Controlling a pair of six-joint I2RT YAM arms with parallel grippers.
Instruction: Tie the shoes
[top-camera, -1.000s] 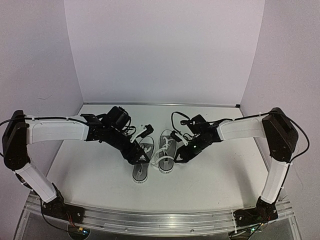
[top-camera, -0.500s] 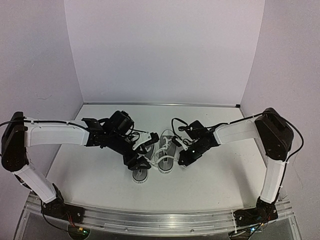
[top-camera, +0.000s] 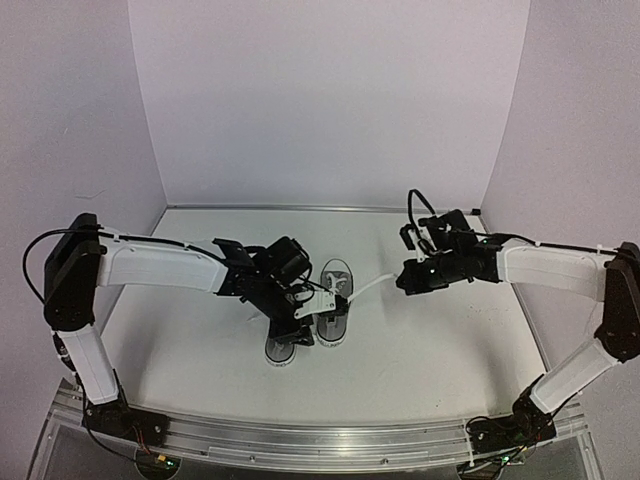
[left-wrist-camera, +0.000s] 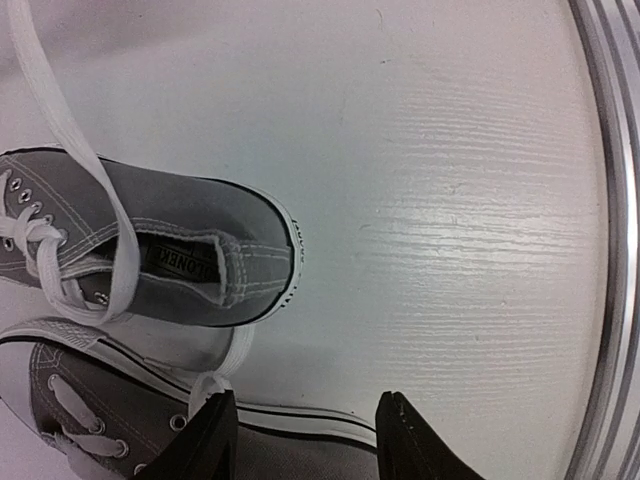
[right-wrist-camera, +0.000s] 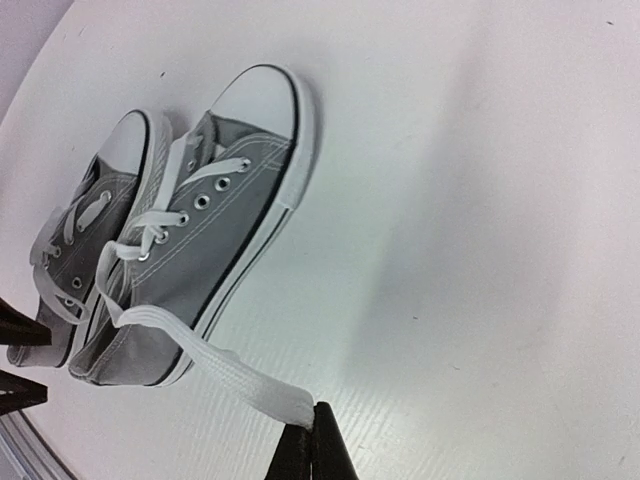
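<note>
Two small grey shoes with white laces and toe caps lie side by side, one (top-camera: 283, 349) nearer and one (top-camera: 337, 274) just right of it. My right gripper (top-camera: 404, 281) has drawn off to their right. It is shut on the end of a white lace (right-wrist-camera: 230, 375) that stretches back to the right-hand shoe (right-wrist-camera: 200, 260). The other shoe (right-wrist-camera: 90, 230) lies to its left. My left gripper (top-camera: 300, 325) hovers over the pair, and its jaws (left-wrist-camera: 305, 445) stand open over a white sole. A lace end (left-wrist-camera: 205, 388) touches its left finger (left-wrist-camera: 215, 440). One shoe's heel opening (left-wrist-camera: 185, 262) shows above.
A metal rail (top-camera: 300, 435) runs along the table's near edge and shows as a curved strip (left-wrist-camera: 620, 250) in the left wrist view. White walls close in the back and both sides. The bare white tabletop (top-camera: 450, 340) spreads right of the shoes.
My right gripper shut on a lace and pulled it out to the right, away from the shoes. My left arm swung right over the shoes and its jaws narrowed.
</note>
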